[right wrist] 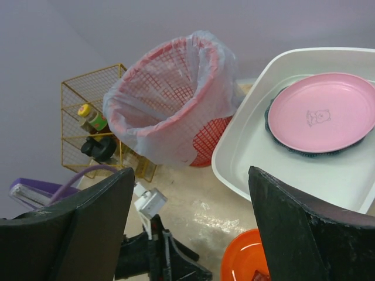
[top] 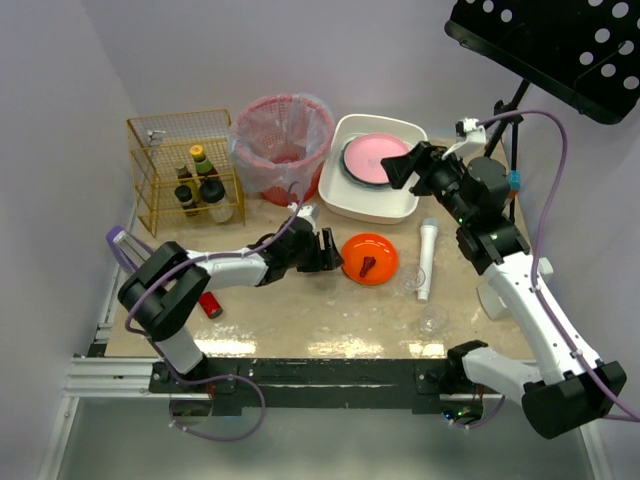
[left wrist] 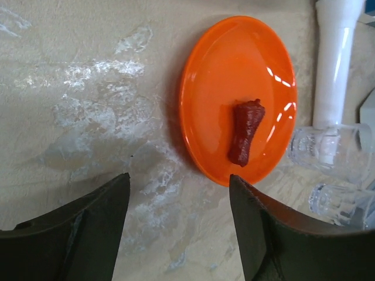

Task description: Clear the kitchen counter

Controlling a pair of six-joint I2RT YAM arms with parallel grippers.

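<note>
- The kitchen counter (top: 300, 310) fills the middle of the top view. It is beige and marbled, with its black rail at 6 o'clock, and dishes and clutter stand on it.
- The left gripper (top: 325, 250) hangs low over the counter, jaws spread with nothing between them. The orange plate (top: 369, 258) lies just at its 3 o'clock.
- The right gripper (top: 402, 166) is also spread and empty, above the white tub (top: 372, 208), where a pink plate (top: 375, 158) lies.
- The step in hand is probably the left arm taking the orange plate. A dark red scrap (left wrist: 246, 132) lies on it, one end close to the rim nearest the fingers.
- To do it well, straddle that near rim, one finger above and one slid beneath, and bite shallow, short of the scrap.
- Keep the plate level in the lift, or the scrap slides off. The lined red bin (top: 284, 140) at the plate's 11 o'clock looks the place to tip it, and then the tub at 12 to 1 o'clock.
- Mind the clear glasses (left wrist: 328, 149) just beside the plate at its 4 o'clock. A shove on the plate could topple them.
</note>
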